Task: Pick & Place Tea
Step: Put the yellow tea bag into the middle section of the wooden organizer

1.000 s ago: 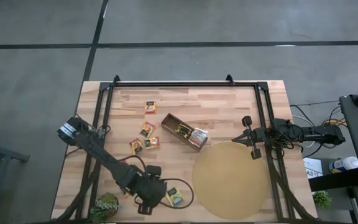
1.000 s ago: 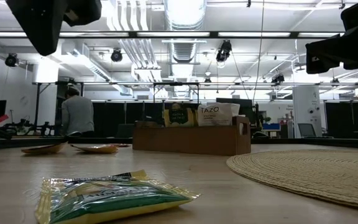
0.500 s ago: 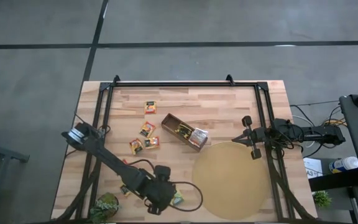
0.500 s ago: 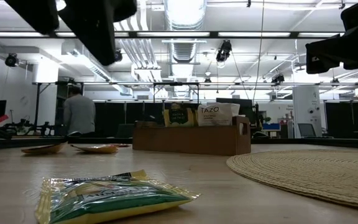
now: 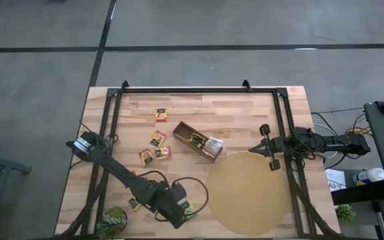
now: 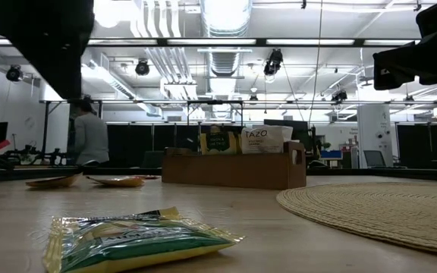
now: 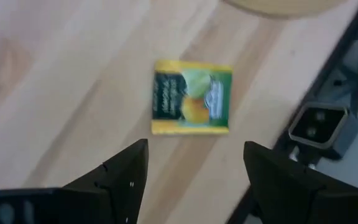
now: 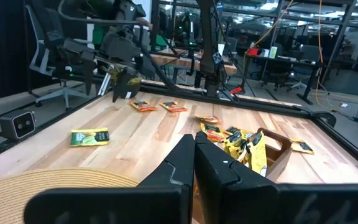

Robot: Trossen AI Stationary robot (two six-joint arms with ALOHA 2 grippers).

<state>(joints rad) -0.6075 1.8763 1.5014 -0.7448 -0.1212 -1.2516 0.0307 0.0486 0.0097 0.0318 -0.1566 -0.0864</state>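
sachet (image 7: 192, 97): glossy foil | table (image 5: 245, 113): matt wood | mat (image 5: 249, 193): rough woven fibre

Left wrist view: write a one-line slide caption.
Left gripper, fingers open, hovers over a flat green-yellow square tea sachet lying on the light wooden table.

1 green-yellow tea sachet (image 7: 192, 97) flat near tabletop's front edge; 4 orange-red sachets (image 5: 157, 139) flat mid-left; more upright in box.

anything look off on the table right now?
Only the scattered tea. A green sachet lies alone on the table near the mat, with the open left gripper above it. Orange sachets lie loose beside the wooden box. No visible damage.
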